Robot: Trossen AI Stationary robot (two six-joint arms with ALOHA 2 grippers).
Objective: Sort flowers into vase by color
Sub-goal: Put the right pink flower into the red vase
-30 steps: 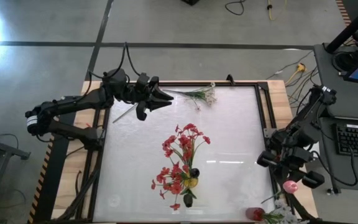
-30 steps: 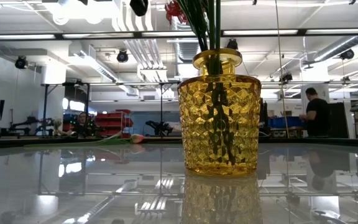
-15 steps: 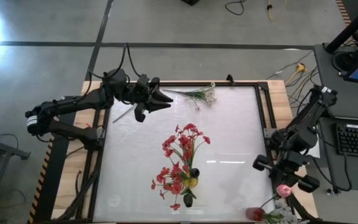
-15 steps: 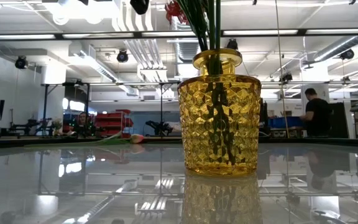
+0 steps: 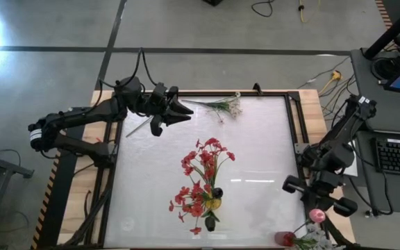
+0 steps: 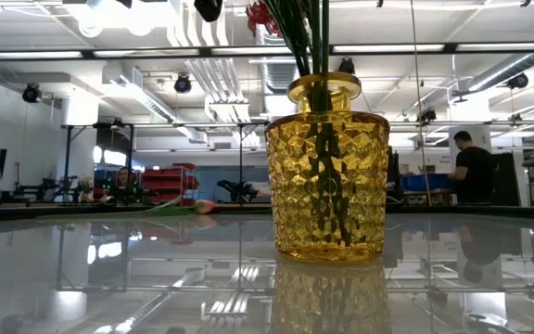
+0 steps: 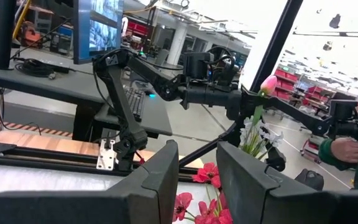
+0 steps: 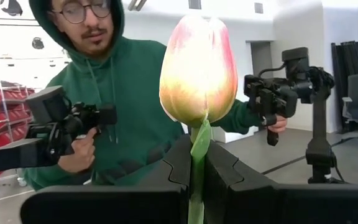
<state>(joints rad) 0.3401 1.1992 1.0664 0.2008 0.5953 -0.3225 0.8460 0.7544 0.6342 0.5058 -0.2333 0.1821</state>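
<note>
The left tool (image 5: 179, 111) hovers over the far left corner of the bench (image 5: 255, 160), its fingers part way open with nothing between them, as the left wrist view shows; it looks parked there near the loose stems, ready for another pick. Just beside it a single green stem (image 5: 139, 126) lies slantwise by the left edge, and a spray of small white blooms (image 5: 222, 105) rests along the far edge, both probably waiting to be sorted. Toward the middle, nearer the front edge, the yellow glass vase (image 6: 327, 172) stands upright and already holds the red flowers (image 5: 201, 173), whose stems drop into its neck while the blossoms fan out above. At the front right corner the right tool (image 5: 319, 207) is clamped shut on the stem of a pink tulip bud (image 8: 198, 70), held upright and clear of the surface, seemingly just lifted from the small bunch (image 5: 304, 241) standing at that corner in a red container (image 5: 284, 239). The bench top is pale, glossy and mirror-like, framed in wood. Beyond it lies a bright workshop; a person in a green hooded top (image 8: 126, 106) holds control handles.
</note>
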